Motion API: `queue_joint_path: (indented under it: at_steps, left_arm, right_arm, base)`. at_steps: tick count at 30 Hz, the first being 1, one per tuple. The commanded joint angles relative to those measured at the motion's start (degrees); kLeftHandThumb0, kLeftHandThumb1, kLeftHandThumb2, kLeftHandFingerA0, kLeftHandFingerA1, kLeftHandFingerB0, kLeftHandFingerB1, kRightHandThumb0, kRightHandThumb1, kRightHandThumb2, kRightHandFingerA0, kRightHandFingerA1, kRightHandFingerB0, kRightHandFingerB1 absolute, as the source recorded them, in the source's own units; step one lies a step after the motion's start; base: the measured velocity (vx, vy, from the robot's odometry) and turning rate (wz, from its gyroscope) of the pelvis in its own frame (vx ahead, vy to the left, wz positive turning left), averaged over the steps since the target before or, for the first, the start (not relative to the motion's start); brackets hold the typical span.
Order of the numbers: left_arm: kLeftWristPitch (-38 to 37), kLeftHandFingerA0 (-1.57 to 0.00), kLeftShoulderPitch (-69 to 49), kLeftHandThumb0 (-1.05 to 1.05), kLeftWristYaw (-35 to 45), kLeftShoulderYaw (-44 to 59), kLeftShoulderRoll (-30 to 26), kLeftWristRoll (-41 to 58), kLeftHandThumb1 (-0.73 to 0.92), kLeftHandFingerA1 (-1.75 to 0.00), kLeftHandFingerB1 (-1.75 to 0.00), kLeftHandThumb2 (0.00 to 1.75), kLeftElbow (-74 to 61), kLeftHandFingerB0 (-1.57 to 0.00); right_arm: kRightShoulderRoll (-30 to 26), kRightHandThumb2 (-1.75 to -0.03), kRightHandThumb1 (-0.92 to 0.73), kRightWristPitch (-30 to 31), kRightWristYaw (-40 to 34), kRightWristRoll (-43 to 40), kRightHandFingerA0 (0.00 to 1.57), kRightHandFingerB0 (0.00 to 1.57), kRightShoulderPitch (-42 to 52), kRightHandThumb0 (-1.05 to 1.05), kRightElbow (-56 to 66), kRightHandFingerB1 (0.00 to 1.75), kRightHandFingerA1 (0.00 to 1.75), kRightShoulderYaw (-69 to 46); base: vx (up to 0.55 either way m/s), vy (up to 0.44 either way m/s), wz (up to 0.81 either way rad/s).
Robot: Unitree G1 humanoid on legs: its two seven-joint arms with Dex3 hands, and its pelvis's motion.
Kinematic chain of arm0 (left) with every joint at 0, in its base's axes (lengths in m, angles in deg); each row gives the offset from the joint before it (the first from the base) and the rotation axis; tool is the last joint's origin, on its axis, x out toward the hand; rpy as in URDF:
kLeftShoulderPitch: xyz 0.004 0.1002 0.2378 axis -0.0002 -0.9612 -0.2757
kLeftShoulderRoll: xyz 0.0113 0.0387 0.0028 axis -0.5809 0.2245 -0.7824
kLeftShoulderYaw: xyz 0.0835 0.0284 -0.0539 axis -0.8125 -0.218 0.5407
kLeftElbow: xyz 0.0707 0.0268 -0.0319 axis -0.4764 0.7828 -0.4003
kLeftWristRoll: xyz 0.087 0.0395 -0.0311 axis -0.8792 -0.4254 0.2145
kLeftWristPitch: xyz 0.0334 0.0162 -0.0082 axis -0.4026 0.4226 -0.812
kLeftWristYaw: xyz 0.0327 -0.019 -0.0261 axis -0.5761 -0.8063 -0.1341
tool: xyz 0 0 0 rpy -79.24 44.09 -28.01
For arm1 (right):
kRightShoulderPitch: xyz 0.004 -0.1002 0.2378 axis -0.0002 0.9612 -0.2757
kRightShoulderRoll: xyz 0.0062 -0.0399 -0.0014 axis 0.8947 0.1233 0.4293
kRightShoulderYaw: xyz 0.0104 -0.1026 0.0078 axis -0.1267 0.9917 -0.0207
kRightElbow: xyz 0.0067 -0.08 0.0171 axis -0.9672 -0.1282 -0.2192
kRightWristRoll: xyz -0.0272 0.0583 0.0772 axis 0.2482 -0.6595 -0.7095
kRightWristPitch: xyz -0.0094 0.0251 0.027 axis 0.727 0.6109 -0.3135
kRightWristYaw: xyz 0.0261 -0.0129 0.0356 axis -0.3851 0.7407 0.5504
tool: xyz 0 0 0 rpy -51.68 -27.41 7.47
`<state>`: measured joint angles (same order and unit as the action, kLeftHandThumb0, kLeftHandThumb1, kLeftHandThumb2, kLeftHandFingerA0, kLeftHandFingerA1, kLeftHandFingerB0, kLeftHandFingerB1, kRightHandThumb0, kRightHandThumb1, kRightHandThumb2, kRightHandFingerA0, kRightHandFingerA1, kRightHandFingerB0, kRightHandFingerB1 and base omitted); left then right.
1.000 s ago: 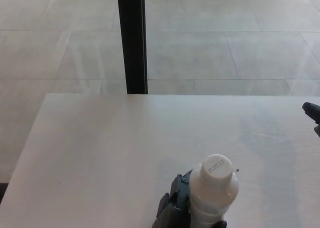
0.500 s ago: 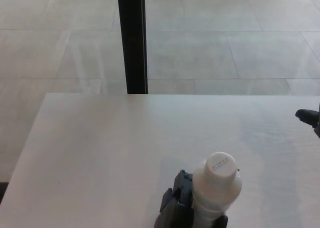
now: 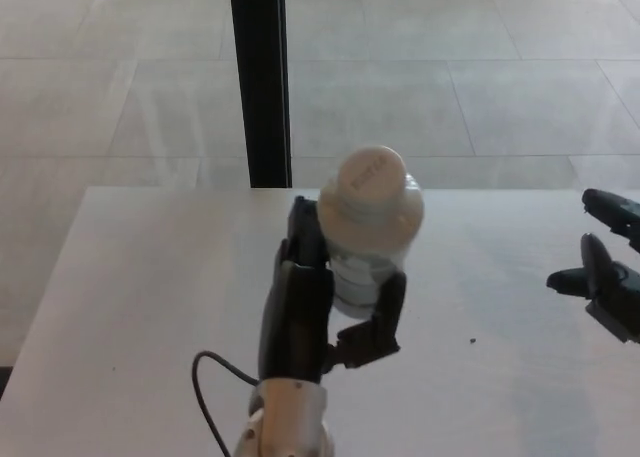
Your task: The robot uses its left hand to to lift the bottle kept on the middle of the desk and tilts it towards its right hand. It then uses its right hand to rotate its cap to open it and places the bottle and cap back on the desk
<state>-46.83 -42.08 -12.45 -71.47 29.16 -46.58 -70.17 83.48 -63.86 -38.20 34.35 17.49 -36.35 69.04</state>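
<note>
The left hand (image 3: 325, 307) is raised above the pale bench (image 3: 140, 307) with the white bottle (image 3: 368, 232) clasped in it: the black fingers (image 3: 300, 277) wrap the bottle's left side and the thumb presses its lower right side. The bottle is held clear of the bench, near the middle of the view, its white cap (image 3: 368, 180) still on and facing up toward the camera with faint print on top. A thin black cable (image 3: 205, 377) loops beside the wrist. The right hand (image 3: 605, 262) shows only at the right edge, well apart from the bottle, its fingers spread and holding nothing. Beyond the bench lies a tiled floor (image 3: 450, 67), crossed by a dark upright post (image 3: 258, 77)
</note>
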Motion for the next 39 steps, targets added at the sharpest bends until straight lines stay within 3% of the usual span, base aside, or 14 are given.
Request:
queue_joint_path:
  at_steps: [1, 4, 6, 7, 8, 12, 14, 16, 17, 18, 19, 28, 29, 39]
  left_arm:
    - [10.2, -1.18, 1.2, 0.14, 6.7, 6.3, -5.6, -0.3, 0.69, -1.75, -1.55, 1.51, -4.1, -0.98]
    - [12.4, -1.19, 1.4, 0.14, 9.1, 7.0, -7.7, -0.2, 0.68, -1.75, -1.54, 1.52, -4.8, -0.98]
    - [13.8, -1.2, 0.7, 0.13, 11.6, 6.7, -11.2, -1.6, 0.61, -1.75, -1.52, 1.42, -5.3, -0.98]
    - [14.4, -1.09, 0.2, 0.1, 13.3, 5.9, -13.8, -3.0, 0.76, -1.21, -1.16, 1.34, -5.6, -1.02]
    - [15.1, -1.11, 0.0, 0.15, 13.9, 5.5, -15.0, -3.5, 0.62, -1.75, -1.52, 1.4, -6.0, -0.94]
    - [16.6, -0.9, -0.3, 0.19, 16.7, 3.3, -19.3, -5.5, 0.56, -1.75, -1.59, 1.36, -7.1, -0.8]
    - [18.2, -0.9, -0.4, 0.17, 18.6, 1.2, -21.7, -7.3, 0.56, -1.75, -1.55, 1.25, -8.1, -0.82]
    - [19.5, -0.9, -0.2, 0.17, 19.6, -0.2, -23.3, -8.3, 0.56, -1.75, -1.55, 1.25, -8.6, -0.82]
    - [20.8, -0.95, 0.3, 0.15, 20.8, -2.2, -24.9, -10.6, 0.59, -1.75, -1.44, 1.19, -8.9, -0.83]
    - [21.0, -1.18, 0.6, 0.21, 21.1, -3.4, -25.9, -12.0, 0.55, -1.38, -1.22, 1.17, -8.7, -1.02]
    - [21.5, -0.93, 1.1, 0.13, 21.8, -4.6, -26.8, -13.0, 0.56, -1.75, -1.46, 1.12, -8.4, -0.83]
    - [23.9, -0.95, 1.8, 0.14, 22.3, -6.0, -24.8, -12.7, 0.62, -1.75, -1.44, 1.2, -8.5, -0.82]
    - [24.6, -0.94, 1.9, 0.14, 22.3, -5.5, -24.0, -12.5, 0.62, -1.75, -1.46, 1.2, -8.6, -0.82]
    - [18.6, -0.93, 0.7, 0.19, 18.5, -3.7, -18.6, -12.8, 0.6, -1.75, -1.55, 1.22, -7.2, -0.84]
  right_arm:
    - [-3.2, -0.6, -0.65, -5.9, 3.4, 7.0, 0.84, 0.59, 3.1, -0.47, 3.6, 0.4, 0.92, 5.8]
    - [-3.7, -0.94, -0.52, -5.9, 3.4, 8.0, 0.78, 0.5, 3.5, -0.47, 4.6, 0.58, 0.88, 7.5]
    - [-4.4, -0.6, -0.62, -6.4, 4.2, 9.2, 0.81, 0.59, 3.3, -0.52, 5.8, 0.39, 0.86, 9.4]
    - [-4.4, -0.6, -0.59, -6.9, 4.6, 9.3, 0.82, 0.59, 2.9, -0.55, 6.7, 0.39, 0.85, 10.2]
    - [-4.4, -0.59, -0.61, -6.6, 5.0, 8.9, 0.8, 0.59, 2.6, -0.55, 7.5, 0.38, 0.85, 10.5]
    - [-5.1, -0.6, -0.6, -7.8, 5.1, 10.5, 0.8, 0.58, 1.1, -0.58, 9.2, 0.38, 0.86, 11.8]
    - [-5.5, -0.92, -0.52, -8.2, 5.3, 11.5, 0.78, 0.49, 0.1, -0.63, 10.7, 0.55, 0.86, 12.6]
    - [-5.7, -0.92, -0.52, -8.6, 5.5, 11.9, 0.78, 0.49, -0.5, -0.63, 11.3, 0.55, 0.86, 13.0]
    - [-5.5, -0.6, -0.59, -7.2, 5.6, 11.8, 0.78, 0.57, -1.1, -0.62, 13.2, 0.39, 0.91, 13.3]
    - [-5.4, -0.6, -0.6, -7.4, 5.8, 11.9, 0.78, 0.57, -1.4, -0.59, 13.7, 0.38, 0.9, 13.7]
    - [-5.4, -0.6, -0.59, -7.1, 6.0, 12.4, 0.79, 0.56, -1.9, -0.6, 14.4, 0.38, 0.9, 14.3]
    - [-5.0, -0.92, -0.51, -5.1, 6.3, 15.2, 0.75, 0.45, -1.9, -0.63, 16.2, 0.53, 0.91, 17.4]
    - [-5.1, -0.61, -0.6, -5.1, 6.6, 15.6, 0.75, 0.53, -1.5, -0.6, 16.2, 0.38, 0.97, 17.8]
    - [-7.1, -0.58, -0.58, -5.8, 7.7, 20.3, 0.72, 0.5, 4.9, -0.56, 13.8, 0.39, 1.02, 21.8]
  base:
    - [0.0, 0.0, 0.0]
    - [0.0, 0.0, 0.0]
    - [0.0, 0.0, 0.0]
    - [0.0, 0.0, 0.0]
    - [0.0, 0.0, 0.0]
    - [0.0, 0.0, 0.0]
    - [0.0, 0.0, 0.0]
    - [0.0, 0.0, 0.0]
    - [0.0, 0.0, 0.0]
    - [0.0, 0.0, 0.0]
    - [0.0, 0.0, 0.0]
    - [0.0, 0.0, 0.0]
    - [0.0, 0.0, 0.0]
    - [0.0, 0.0, 0.0]
